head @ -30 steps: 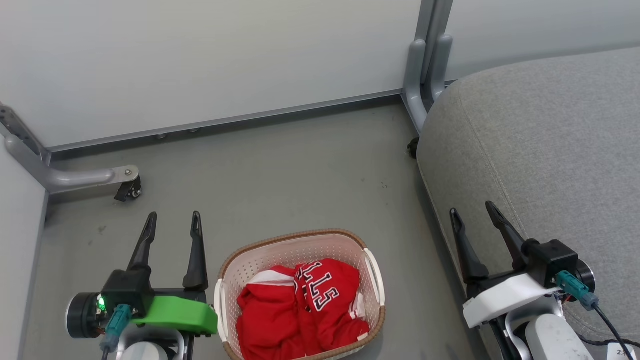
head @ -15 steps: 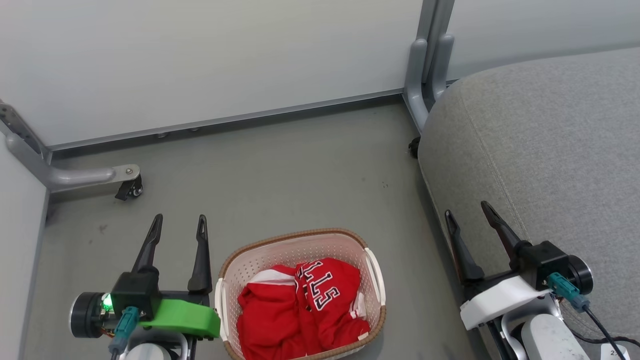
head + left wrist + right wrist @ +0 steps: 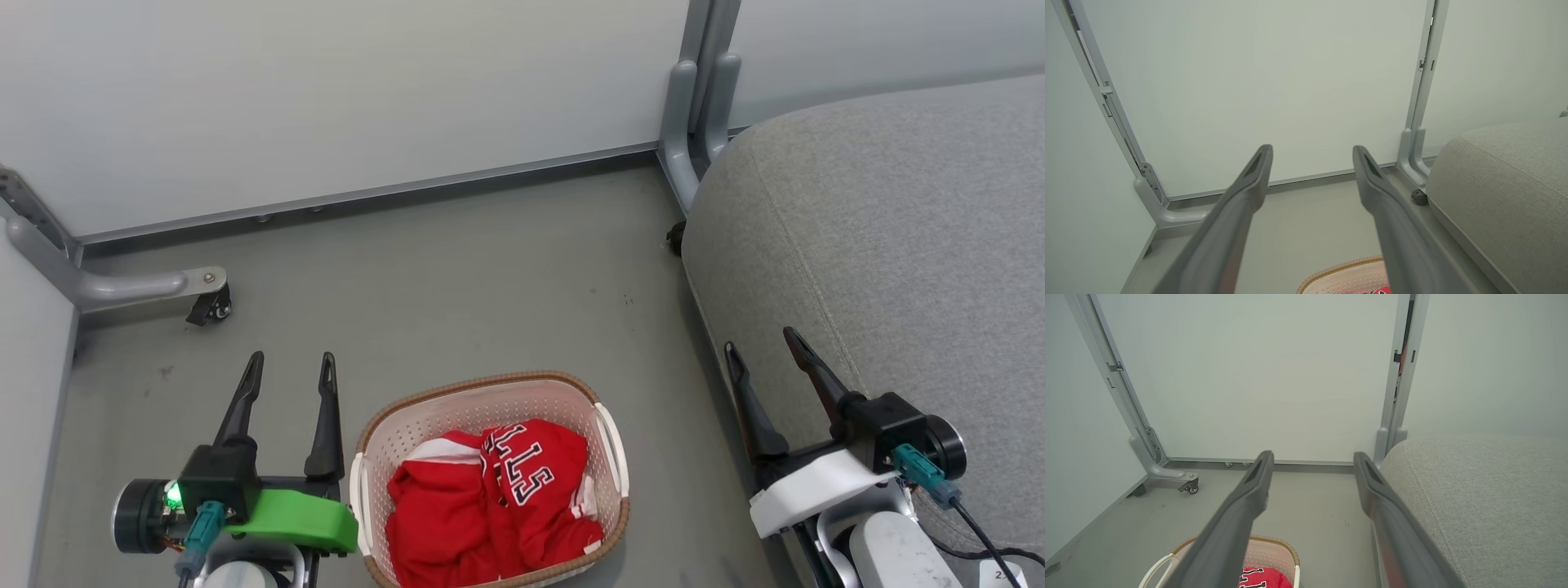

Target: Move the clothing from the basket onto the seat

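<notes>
**A:** Where is the bright red soft clothing (image 3: 490, 498) with white trim and block letters?

**B:** It lies crumpled inside the small cream-white perforated plastic basket (image 3: 465, 412) with a brown rim. The basket stands on the grey floor (image 3: 457, 278), well apart from the floor's far edge and near the large grey upholstered seat (image 3: 898, 229).

**A:** And the grippers?

**B:** The left gripper (image 3: 291, 359) hangs just beside the basket, and the right gripper (image 3: 759, 340) is by the seat's edge. Both have their fingers spread wide and hold nothing.

A staged test bay: pale partition panels (image 3: 326, 98) on castered grey frames (image 3: 131, 287) stand behind and beside the seat (image 3: 882, 229), over bare grey floor (image 3: 457, 286)
</notes>
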Controlling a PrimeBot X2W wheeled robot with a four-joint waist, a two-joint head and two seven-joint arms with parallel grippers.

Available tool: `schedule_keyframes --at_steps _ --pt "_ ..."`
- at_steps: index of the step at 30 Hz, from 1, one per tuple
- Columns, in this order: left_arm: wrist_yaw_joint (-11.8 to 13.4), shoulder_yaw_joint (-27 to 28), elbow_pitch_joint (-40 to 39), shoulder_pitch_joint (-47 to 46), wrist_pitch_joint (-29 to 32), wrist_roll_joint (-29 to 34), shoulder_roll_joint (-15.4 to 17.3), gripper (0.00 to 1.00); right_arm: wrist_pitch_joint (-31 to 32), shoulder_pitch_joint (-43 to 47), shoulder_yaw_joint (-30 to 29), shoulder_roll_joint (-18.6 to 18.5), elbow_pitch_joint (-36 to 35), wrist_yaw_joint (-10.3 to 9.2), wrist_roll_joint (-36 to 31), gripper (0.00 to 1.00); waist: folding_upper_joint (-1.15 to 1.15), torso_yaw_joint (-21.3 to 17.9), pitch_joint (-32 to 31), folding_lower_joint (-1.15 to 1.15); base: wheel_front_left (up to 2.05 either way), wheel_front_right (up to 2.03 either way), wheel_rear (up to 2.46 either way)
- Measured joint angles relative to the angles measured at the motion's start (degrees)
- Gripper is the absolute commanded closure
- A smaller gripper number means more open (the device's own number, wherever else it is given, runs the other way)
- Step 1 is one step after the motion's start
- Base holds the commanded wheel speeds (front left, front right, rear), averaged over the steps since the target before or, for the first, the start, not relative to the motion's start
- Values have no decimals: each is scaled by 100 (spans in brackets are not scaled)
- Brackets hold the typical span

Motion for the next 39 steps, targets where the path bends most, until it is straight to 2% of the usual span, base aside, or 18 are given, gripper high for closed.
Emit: schedule_keyframes --at_steps 6,16,30,39 --pt "-53 -20 85 -81 0 -5 -4 0 0 -54 53 0 -40 0 0 0 0 -46 93 0 0 0 0" --pt "-249 -131 410 -737 0 137 0 0 0 -465 179 -3 -244 0 -64 0 0 -320 481 0 0 0 0" --pt "-413 -481 1294 -1891 0 253 187 0 0 -1443 412 -9 -675 1 -103 0 0 -863 1540 0 0 0 0" --pt "-442 -837 2003 -2591 0 341 450 0 0 -2019 547 -9 -946 1 5 0 0 -1187 2371 0 0 0 0"
